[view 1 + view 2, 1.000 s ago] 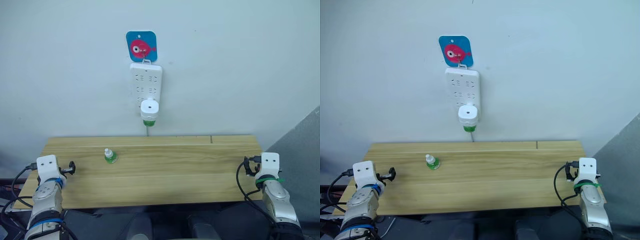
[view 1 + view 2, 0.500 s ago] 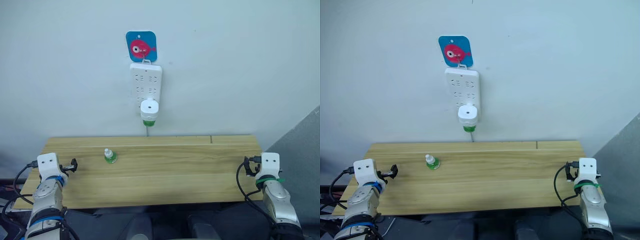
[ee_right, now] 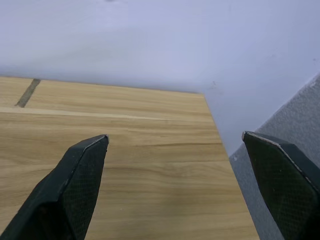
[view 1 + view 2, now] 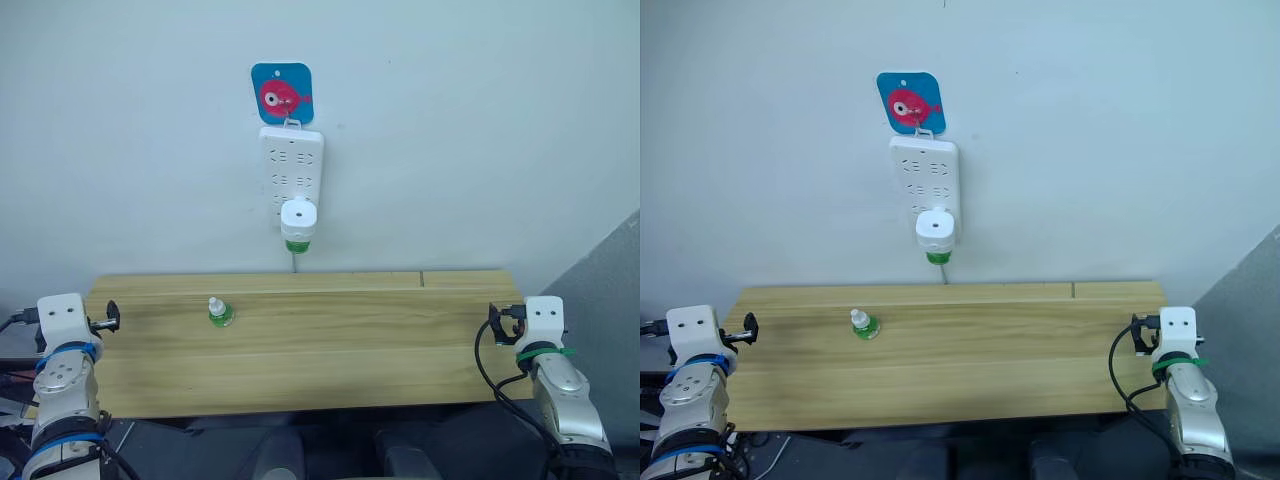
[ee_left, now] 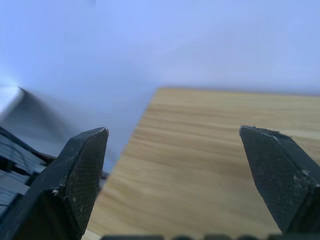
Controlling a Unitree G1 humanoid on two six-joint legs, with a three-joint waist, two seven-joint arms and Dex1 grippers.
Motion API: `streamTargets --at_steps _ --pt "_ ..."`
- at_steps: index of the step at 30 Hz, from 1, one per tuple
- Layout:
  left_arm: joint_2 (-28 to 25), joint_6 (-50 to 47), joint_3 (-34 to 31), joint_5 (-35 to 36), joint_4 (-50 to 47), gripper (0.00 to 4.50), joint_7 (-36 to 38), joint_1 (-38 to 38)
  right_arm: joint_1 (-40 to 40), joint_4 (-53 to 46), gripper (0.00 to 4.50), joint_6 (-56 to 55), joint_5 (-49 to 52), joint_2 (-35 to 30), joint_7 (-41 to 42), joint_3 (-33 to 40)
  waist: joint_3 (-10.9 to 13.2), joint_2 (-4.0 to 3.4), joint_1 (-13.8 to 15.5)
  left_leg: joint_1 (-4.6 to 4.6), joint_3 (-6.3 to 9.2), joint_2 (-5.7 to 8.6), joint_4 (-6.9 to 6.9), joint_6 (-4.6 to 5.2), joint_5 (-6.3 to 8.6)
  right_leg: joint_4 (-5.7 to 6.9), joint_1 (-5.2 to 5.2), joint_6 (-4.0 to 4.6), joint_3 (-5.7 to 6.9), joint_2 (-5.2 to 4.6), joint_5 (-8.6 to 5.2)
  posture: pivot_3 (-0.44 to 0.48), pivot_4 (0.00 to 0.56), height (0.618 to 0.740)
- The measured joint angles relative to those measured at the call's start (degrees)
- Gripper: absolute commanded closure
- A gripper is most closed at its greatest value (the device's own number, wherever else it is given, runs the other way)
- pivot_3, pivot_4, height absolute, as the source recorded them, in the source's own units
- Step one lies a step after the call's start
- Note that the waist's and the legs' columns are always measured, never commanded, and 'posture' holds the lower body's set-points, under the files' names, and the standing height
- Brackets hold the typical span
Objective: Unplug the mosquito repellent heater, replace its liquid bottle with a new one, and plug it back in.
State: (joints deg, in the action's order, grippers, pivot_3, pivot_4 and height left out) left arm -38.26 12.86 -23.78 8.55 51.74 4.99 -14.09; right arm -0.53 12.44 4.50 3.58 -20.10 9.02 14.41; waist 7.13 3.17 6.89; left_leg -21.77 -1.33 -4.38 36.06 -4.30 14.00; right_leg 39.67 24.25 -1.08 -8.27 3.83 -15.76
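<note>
Since a second ago the left gripper has drawn outward, from over the table's left end to just off its left edge, and the right gripper has shifted slightly outward near the right edge. Both have their black fingers spread wide with nothing between them (the wrist views make that plain).

The mosquito repellent heater has not moved: it sits plugged into the lowest socket of the white power strip on the wall, at 12 o'clock from the table's centre, with a green bottle hanging under it. The strip hangs from a blue square hook plate bearing a pink fish.

On the wooden table a small spare bottle, green with a white cap, stands upright at about 10 o'clock from the centre, well apart from both grippers and below-left of the heater.
</note>
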Motion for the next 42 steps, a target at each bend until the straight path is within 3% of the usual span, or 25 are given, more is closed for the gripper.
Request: streamTargets --at_steps 4,9,15,20,21,30,42 --pt "-0.1 -1.6 -0.5 0.7 -4.0 0.00 0.3 1.0 0.0 -1.7 0.02 1.3 0.2 -0.5 2.2 -0.4 0.0 -0.01 0.2 0.00 -0.01 0.00 0.00 0.00 0.00 0.01 0.01 -0.01 0.00 0.00 -0.01 0.367 0.109 0.740" --pt "0.3 -7.5 -2.3 6.6 -11.7 0.00 6.9 1.8 0.5 -9.0 0.02 5.4 2.7 -2.1 6.8 -1.1 0.0 -0.01 0.4 0.00 0.01 0.00 0.01 0.00 0.00 0.04 0.00 -0.04 0.02 0.01 -0.04 0.370 0.115 0.740" --pt "-0.2 -20.4 1.5 14.6 -25.5 0.00 24.8 0.0 2.3 -23.8 0.02 15.5 11.7 -4.5 16.0 -3.2 0.1 -0.07 0.8 -0.08 0.21 0.01 0.12 0.00 -0.01 0.11 -0.02 -0.07 0.19 0.04 -0.09 0.338 0.116 0.740" --pt "-1.7 -26.8 6.7 17.9 -32.8 1.24 36.3 -6.3 1.0 -37.4 0.00 24.0 18.2 -6.1 18.2 -4.5 0.1 -0.09 0.6 -0.12 0.48 0.01 0.27 0.00 -0.01 0.11 -0.12 -0.04 0.44 0.06 -0.13 0.310 0.116 0.740" --pt "-2.2 -27.5 7.6 17.5 -32.7 1.54 37.8 -7.7 0.9 -38.9 0.00 25.7 18.8 -6.4 17.9 -4.4 0.1 -0.09 0.4 -0.13 0.50 0.01 0.27 0.00 -0.01 0.11 -0.12 -0.02 0.46 0.07 -0.14 0.300 0.114 0.740" --pt "1.4 -25.9 17.2 12.8 -24.8 1.54 47.6 -21.6 -4.4 -46.1 0.00 32.9 20.5 -3.7 13.5 -9.4 0.1 -0.09 -0.3 -0.42 1.23 0.01 0.40 0.01 -0.01 0.25 -0.14 0.31 1.16 0.12 -0.25 0.286 0.110 0.740" --pt "5.6 -14.9 20.0 5.9 -3.3 1.54 54.4 -35.8 -4.5 -46.1 0.00 33.9 20.1 -3.4 12.1 -11.6 0.1 -0.09 -1.0 -0.84 1.53 0.02 0.93 0.04 -0.01 0.31 -0.10 0.41 1.40 0.12 -0.16 0.241 0.110 0.740"
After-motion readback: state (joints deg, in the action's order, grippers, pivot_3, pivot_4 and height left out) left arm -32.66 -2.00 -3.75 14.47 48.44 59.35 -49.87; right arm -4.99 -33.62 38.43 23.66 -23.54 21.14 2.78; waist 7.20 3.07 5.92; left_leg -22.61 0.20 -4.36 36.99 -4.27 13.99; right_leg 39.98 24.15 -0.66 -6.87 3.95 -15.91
